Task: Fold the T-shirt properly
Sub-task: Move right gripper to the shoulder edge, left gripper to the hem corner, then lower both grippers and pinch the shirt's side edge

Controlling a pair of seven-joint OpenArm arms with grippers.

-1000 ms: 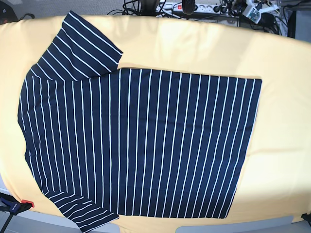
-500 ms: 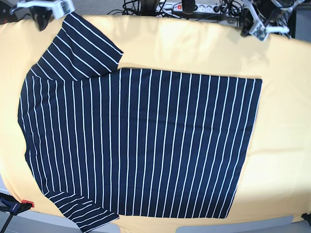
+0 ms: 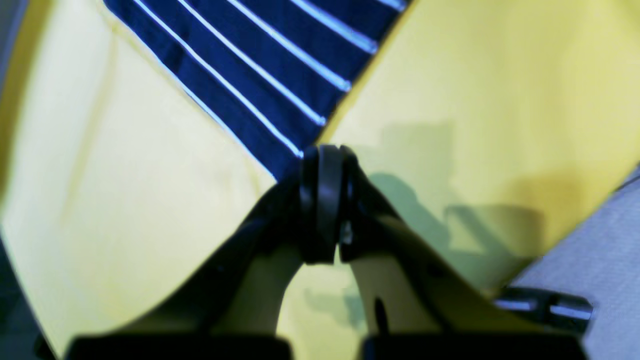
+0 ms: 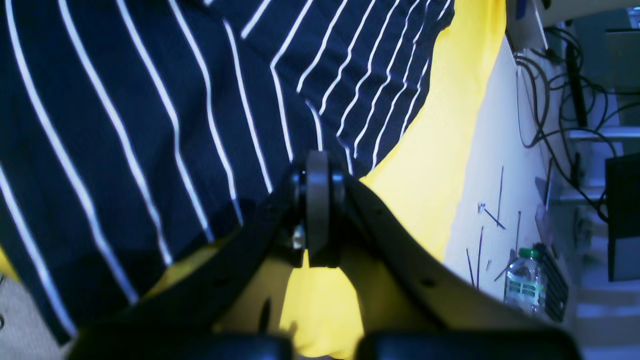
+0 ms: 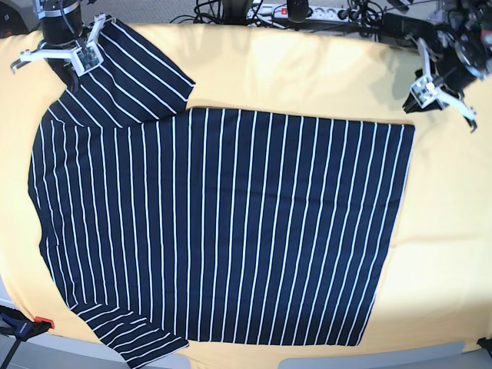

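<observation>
Yellow cloth (image 5: pixel 307 77) covers the whole table, and the T-shirt (image 5: pixel 223 223) takes up most of it, lying flat with its hem toward the right and its collar end toward the left, one sleeve at the far left corner and the other hanging near the front left edge. Its navy fabric with thin white stripes looks smooth from the base view. Next down in size, the right gripper (image 5: pixel 65 61) hangs over the far left sleeve; its wrist view shows the two black fingers pressed together with nothing between them, tips high above the sleeve's edge where stripes meet yellow. The left gripper (image 5: pixel 442 96) sits at the far right, near the shirt's far hem corner, and its fingers likewise meet tip to tip, empty, well above that corner. Cables (image 5: pixel 323 14) clutter the floor beyond, and a small water bottle (image 4: pixel 522 280) stands there too.
</observation>
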